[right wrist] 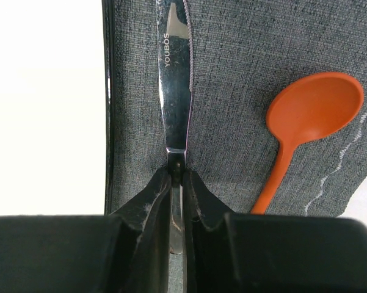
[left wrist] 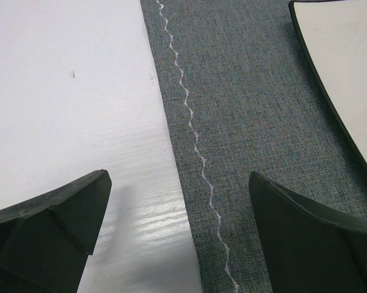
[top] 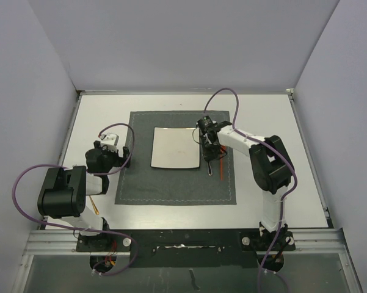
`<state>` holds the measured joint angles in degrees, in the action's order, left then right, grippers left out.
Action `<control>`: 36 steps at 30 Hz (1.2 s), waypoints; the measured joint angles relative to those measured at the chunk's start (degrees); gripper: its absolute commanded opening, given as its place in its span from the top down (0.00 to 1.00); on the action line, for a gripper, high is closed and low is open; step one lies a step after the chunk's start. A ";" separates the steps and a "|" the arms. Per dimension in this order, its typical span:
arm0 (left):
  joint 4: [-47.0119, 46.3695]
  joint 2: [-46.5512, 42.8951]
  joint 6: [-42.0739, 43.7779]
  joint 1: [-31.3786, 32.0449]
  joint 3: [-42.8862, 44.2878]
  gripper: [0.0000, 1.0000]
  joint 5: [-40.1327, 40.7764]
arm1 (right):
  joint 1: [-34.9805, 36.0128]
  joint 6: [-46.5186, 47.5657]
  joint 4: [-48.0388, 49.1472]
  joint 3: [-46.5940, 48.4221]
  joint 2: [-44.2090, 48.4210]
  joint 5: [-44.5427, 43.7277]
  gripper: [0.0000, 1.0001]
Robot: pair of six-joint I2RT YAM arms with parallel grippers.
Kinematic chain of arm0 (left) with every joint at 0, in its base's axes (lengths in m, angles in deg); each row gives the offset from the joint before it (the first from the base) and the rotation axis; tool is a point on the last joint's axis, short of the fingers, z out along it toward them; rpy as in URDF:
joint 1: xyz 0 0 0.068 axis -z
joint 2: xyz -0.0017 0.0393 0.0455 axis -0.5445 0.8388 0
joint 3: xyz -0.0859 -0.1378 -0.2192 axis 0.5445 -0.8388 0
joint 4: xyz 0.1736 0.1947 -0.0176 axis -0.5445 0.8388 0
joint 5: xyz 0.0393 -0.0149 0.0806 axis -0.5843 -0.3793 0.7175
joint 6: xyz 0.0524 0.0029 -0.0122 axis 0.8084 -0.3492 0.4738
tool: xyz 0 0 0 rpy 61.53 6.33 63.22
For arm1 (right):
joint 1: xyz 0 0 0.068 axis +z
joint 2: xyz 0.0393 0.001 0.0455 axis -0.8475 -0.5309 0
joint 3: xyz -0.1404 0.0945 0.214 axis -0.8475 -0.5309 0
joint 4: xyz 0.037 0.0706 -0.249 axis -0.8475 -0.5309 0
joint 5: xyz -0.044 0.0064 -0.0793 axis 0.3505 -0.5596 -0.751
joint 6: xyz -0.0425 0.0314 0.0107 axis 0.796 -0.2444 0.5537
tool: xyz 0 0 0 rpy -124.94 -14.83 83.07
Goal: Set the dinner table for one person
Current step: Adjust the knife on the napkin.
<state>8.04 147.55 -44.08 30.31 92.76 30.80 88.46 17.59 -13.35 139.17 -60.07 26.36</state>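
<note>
Large flat white rectangular dinner table (top: pixel 265 113) fills the workspace under both arms, black metal rail along its near edge. In the top view its longer side looks to run L-R. A dark grey stitched cloth placemat (top: pixel 171 186) lies mid-table, longer side also L-R, with a white square plate (top: pixel 176 148) on it.

R gripper (right wrist: pixel 178 174): jaws nearly closed, clamped on a shiny steel table knife (right wrist: pixel 174 91) just where blade meets handle. The knife's long axis runs parallel to the plate's R edge and just beside it, blade tip pointing away from the fingers. Can't tell if it touches the cloth. An orange plastic spoon (right wrist: pixel 311 110) lies on the mat to the knife's right, apart from it, bowl the same way as the blade.

The top view shows only a sliver of knife and spoon. The blade lettering shows only in the R wrist cam.

L gripper (left wrist: pixel 178 180): jaws wide apart, holding nothing, straddling the mat's L edge, one finger over bare table, the other over cloth. Only the top view shows a thin yellowish stick (top: pixel 93 204) on the table by the L arm.
</note>
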 measured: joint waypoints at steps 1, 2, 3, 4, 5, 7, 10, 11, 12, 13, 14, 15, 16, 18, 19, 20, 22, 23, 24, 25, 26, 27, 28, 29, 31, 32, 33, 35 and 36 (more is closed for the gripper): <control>0.00 0.00 0.00 0.00 0.00 0.02 0.00 | 0.13 0.00 -0.22 0.02 0.00 -0.22 1.00; 0.00 0.00 0.00 0.00 0.00 0.02 0.00 | 0.31 -0.02 -0.48 0.11 0.00 -0.39 1.00; 0.00 0.00 0.00 0.00 0.00 0.02 0.00 | 0.33 -0.02 -0.85 0.24 0.00 -0.59 1.00; 0.00 0.00 0.00 0.00 0.00 0.02 0.00 | 0.33 -0.02 -1.27 0.37 0.00 -0.90 1.00; 0.00 0.00 0.00 0.00 0.00 0.02 0.00 | 0.33 0.00 -1.75 0.46 0.00 -1.16 1.00; 0.00 0.00 0.00 0.00 0.00 0.02 0.00 | 0.35 -0.02 -2.82 0.66 0.00 -1.66 1.00; 0.00 0.00 0.00 0.00 0.00 0.02 0.00 | 0.39 -0.07 -4.11 0.79 0.00 -2.10 1.00; 0.00 0.00 0.00 0.00 0.00 0.02 0.00 | 0.39 -0.09 -4.46 0.81 0.00 -2.21 1.00; 0.00 0.00 0.00 0.00 0.00 0.02 0.00 | 0.39 -0.17 -4.72 0.81 0.02 -2.29 1.00; 0.00 0.00 0.00 0.00 0.00 0.02 0.00 | 0.44 -0.22 -4.90 0.81 0.04 -2.34 1.00; 0.00 0.00 0.00 0.00 0.00 0.02 0.00 | 0.55 -0.26 -5.09 0.81 0.07 -2.36 1.00; 0.00 0.00 0.00 0.00 0.00 0.02 0.00 | 0.66 -0.35 -5.22 0.81 0.09 -2.36 1.00; 0.00 0.00 0.00 0.00 0.00 0.02 0.00 | 0.66 -0.48 -5.31 0.81 0.09 -2.36 1.00; 0.00 0.00 0.00 0.00 0.00 0.02 0.00 | 0.66 -0.74 -5.38 0.81 0.09 -2.34 1.00; 0.00 0.00 0.00 0.00 0.00 0.02 0.00 | 0.66 -1.05 -5.35 0.81 0.11 -2.32 1.00; 0.00 0.00 0.00 0.00 0.00 0.02 0.00 | 0.66 -1.44 -5.35 0.79 0.13 -2.27 1.00; 0.00 0.00 0.00 0.00 0.00 0.02 0.00 | 0.66 -1.97 -5.33 0.72 0.22 -1.95 1.00; 0.00 0.00 0.00 0.00 0.00 0.02 0.00 | 0.66 -2.23 -5.25 0.66 0.26 -1.68 1.00; 0.00 0.00 0.00 0.00 0.00 0.02 0.02 | 0.66 -2.67 -5.11 0.55 0.31 -1.51 1.00; 0.00 0.00 0.00 0.00 0.00 0.02 0.00 | 0.66 -3.06 -5.11 0.44 0.31 -1.20 1.00; 0.00 0.00 0.00 0.00 0.00 0.02 0.00 | 0.66 -3.32 -5.11 0.35 0.31 -1.09 1.00; 0.00 0.00 0.00 0.00 0.00 0.02 0.00 | 0.66 -3.67 -5.11 0.28 0.31 -0.90 1.00; 0.02 0.00 0.00 0.00 0.00 0.02 0.00 | 0.66 -3.98 -5.11 0.28 0.31 -0.76 1.00; 0.00 0.00 0.00 0.00 0.00 0.02 0.00 | 0.66 -4.22 -5.11 0.28 0.33 -0.68 1.00; 0.00 0.00 0.00 0.00 0.00 0.02 0.00 | 0.66 -4.70 -5.14 0.28 0.33 -0.55 1.00; 0.00 0.00 0.00 0.00 0.00 0.02 0.00 | 0.66 -4.85 -5.14 0.28 0.33 -0.46 1.00; 0.00 0.00 0.00 0.00 0.00 0.02 0.00 | 0.66 -5.11 -5.16 0.28 0.33 -0.39 1.00; 0.00 0.00 0.00 0.00 0.00 0.02 0.00 | 0.66 -5.70 -5.22 0.28 0.33 -0.42 1.00; 0.00 0.00 0.00 0.00 0.00 0.02 0.00 | 0.66 -5.97 -5.31 0.28 0.33 -0.42 1.00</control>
<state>8.04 147.55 -44.08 30.31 92.76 30.80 89.12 11.63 -18.66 139.46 -59.74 25.94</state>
